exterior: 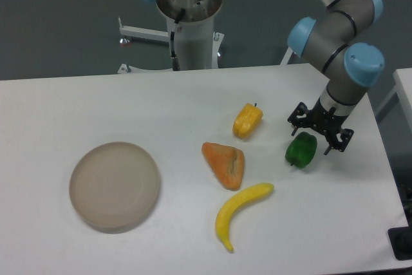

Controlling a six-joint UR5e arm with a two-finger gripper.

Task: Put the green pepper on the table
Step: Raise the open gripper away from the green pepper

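Camera: green pepper (300,150) rests on table (96,104); gripper (320,131) above, jaws apart, apparently released.

1. Arm: grey tubes with blue joint caps, entering from the upper right and bending down at the wrist.
2. Gripper (320,134): black, two-fingered, pointing downward near the right side.
3. Jaws: spread apart, nothing clamped between them.

Grey arm (335,27), blue joint caps, black gripper (320,134).
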